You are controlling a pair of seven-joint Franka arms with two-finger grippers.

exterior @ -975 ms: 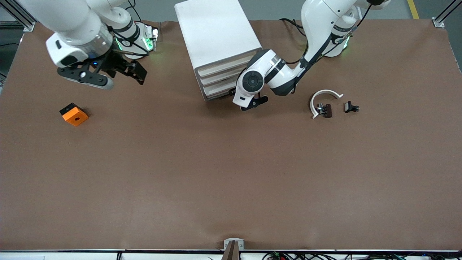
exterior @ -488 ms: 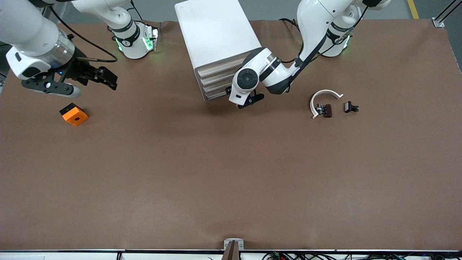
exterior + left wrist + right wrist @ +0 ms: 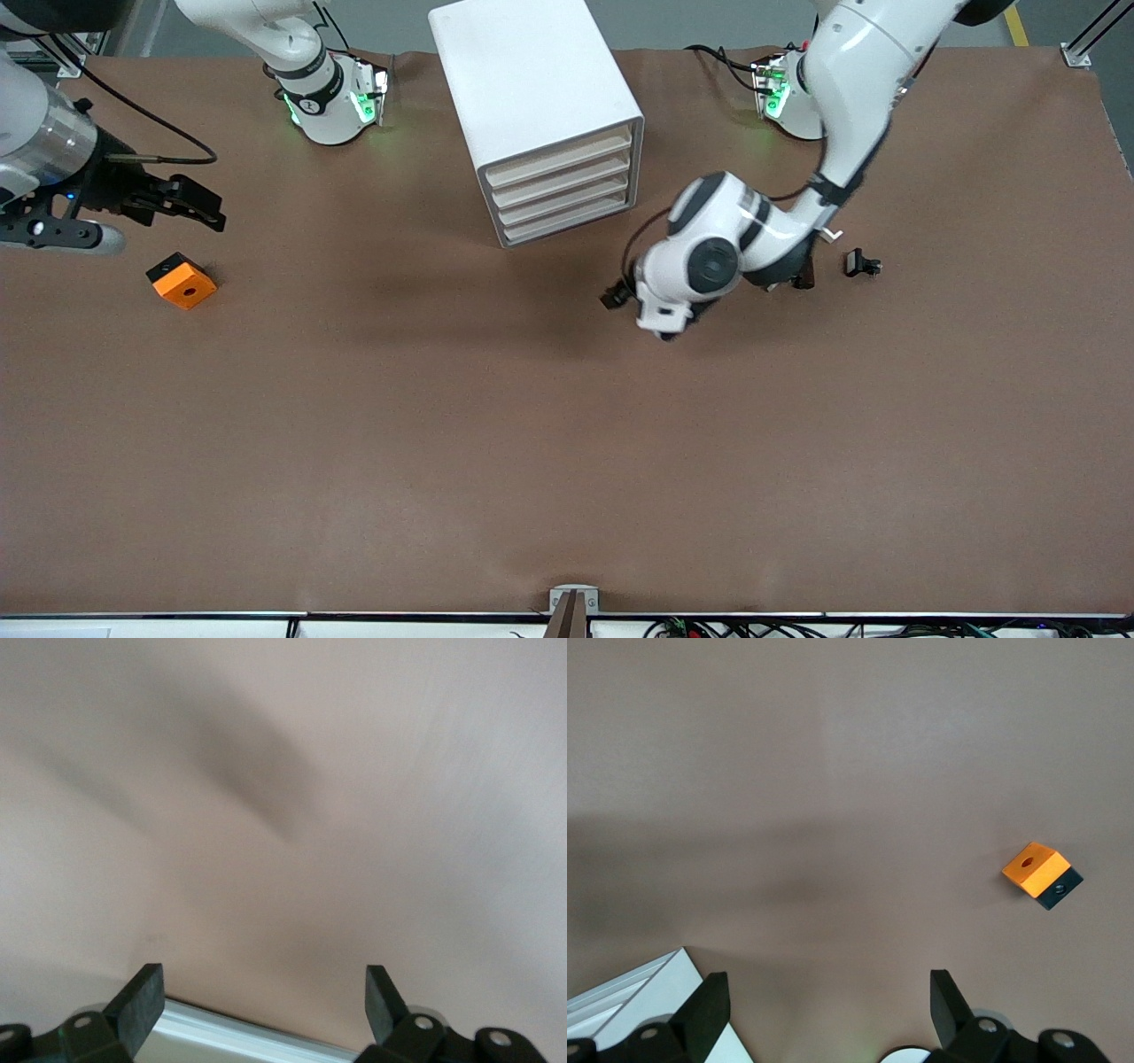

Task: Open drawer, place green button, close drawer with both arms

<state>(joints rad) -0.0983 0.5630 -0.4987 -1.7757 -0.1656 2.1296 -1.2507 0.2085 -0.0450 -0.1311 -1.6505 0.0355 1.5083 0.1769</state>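
Observation:
The white cabinet (image 3: 532,80) stands at the middle of the table's robot side. Its four cream-fronted drawers (image 3: 560,183) are all shut. The button is not in view. My left gripper (image 3: 615,294) is open and empty over bare table, nearer to the front camera than the cabinet; its wrist view shows its gripper (image 3: 261,997) over bare brown table. My right gripper (image 3: 205,204) is open and empty over the table near the orange block (image 3: 181,280), toward the right arm's end. The right wrist view shows its gripper (image 3: 824,1001) and a cabinet corner (image 3: 629,1001).
The orange block with a black hole also shows in the right wrist view (image 3: 1041,873). A small black clip piece (image 3: 861,263) lies toward the left arm's end. The left arm covers most of the white curved band (image 3: 829,233) beside it.
My left gripper has pulled away from the drawer fronts, toward the front camera and the left arm's end. My right gripper has moved toward the right arm's end of the table.

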